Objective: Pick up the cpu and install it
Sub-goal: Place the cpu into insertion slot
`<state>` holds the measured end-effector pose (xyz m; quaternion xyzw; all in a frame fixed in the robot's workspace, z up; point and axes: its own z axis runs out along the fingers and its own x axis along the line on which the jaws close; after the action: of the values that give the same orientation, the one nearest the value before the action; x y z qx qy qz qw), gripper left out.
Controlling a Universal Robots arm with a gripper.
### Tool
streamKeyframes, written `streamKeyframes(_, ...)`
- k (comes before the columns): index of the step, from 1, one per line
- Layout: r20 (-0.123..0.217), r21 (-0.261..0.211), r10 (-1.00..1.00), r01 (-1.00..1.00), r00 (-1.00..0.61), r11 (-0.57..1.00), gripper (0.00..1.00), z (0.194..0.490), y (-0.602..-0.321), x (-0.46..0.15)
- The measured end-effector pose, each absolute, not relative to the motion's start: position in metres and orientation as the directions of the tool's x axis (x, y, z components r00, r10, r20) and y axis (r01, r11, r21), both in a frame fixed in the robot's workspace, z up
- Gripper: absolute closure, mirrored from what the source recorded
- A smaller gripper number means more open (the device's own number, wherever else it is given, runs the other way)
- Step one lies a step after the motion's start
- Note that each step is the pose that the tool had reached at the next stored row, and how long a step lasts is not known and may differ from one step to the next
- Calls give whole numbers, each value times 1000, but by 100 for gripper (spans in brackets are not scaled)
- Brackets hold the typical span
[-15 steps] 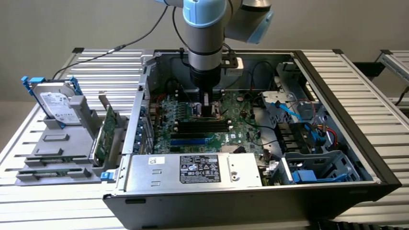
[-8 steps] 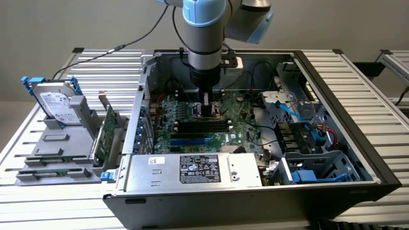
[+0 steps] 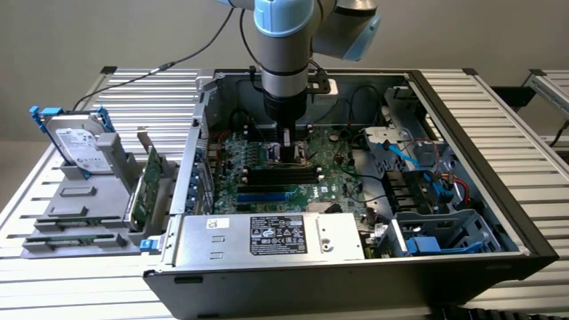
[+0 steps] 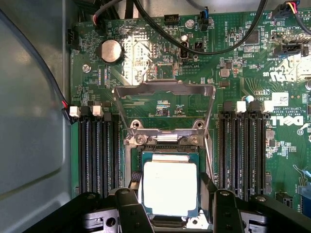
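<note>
The cpu (image 4: 170, 187), a small square chip with a dull silver top on a green edge, sits level over the open socket (image 4: 167, 145) on the green motherboard (image 4: 146, 63). My gripper (image 4: 171, 194) is straight above it, with a black finger (image 4: 130, 206) on each side of the chip, not shut on it. The socket's metal load plate (image 4: 163, 90) is swung open. In the exterior view the gripper (image 3: 292, 152) reaches down into the open computer case (image 3: 480, 220), low over the board.
Long black memory slots (image 4: 97, 150) flank the socket on both sides. Black cables (image 4: 214, 46) cross the board. Outside the case, at the exterior view's left, a silver hard drive (image 3: 78, 143) in a blue bracket stands in a grey fixture (image 3: 76, 217).
</note>
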<state>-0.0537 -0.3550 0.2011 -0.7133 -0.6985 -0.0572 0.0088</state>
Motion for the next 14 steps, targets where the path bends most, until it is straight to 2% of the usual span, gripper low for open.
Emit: streamKeyframes(14, 77, 70, 997, 997, 16, -21, 45, 199, -351, -54)
